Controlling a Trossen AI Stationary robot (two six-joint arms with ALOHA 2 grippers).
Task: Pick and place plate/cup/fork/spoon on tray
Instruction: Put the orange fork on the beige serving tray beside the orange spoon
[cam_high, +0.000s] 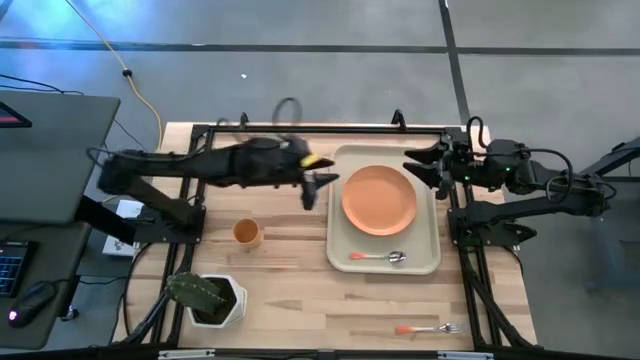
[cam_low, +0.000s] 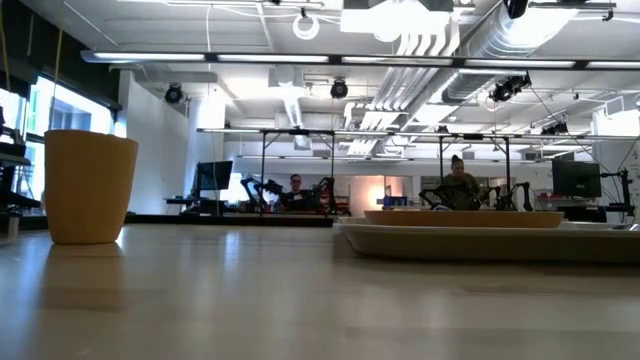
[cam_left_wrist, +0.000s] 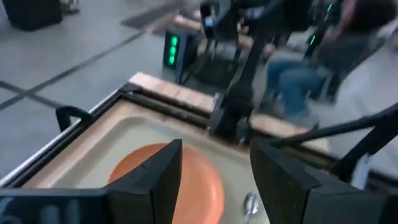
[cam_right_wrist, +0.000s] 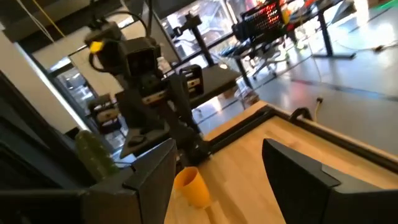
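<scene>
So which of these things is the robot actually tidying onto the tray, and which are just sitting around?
Part of the job:
tray
plate, on the tray
spoon, on the tray
cup, on the table
fork, on the table

Just lying about:
cactus pot
laptop, beside the table

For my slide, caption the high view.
Plate and spoon on tray; cup and fork still on table.
</scene>
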